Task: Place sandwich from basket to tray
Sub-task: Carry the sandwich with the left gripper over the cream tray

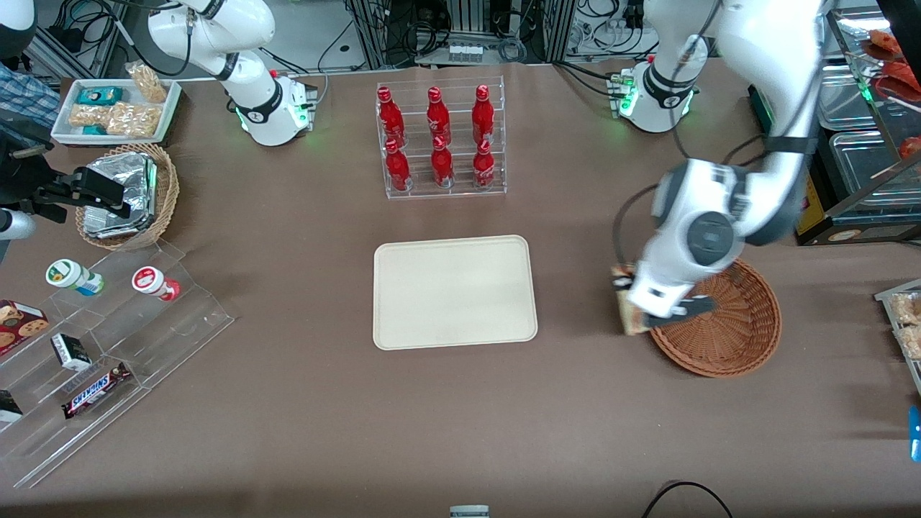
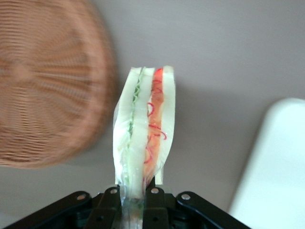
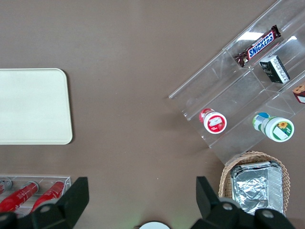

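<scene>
Between the fingers of the gripper (image 2: 131,198), clamped shut on it, the sandwich (image 2: 144,131) stands on edge, clear of the basket (image 1: 719,324) and above bare table just beside its rim. Farther out, toward the parked arm's end, the tray (image 1: 455,291) lies bare. The pick looks done; the carry across and the set-down on the tray remain.

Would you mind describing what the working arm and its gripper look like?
The left arm has glossy white shells with grey joint caps, a black cable alongside, and a green light at its base. Its gripper has black fingers with small silver screws.
</scene>
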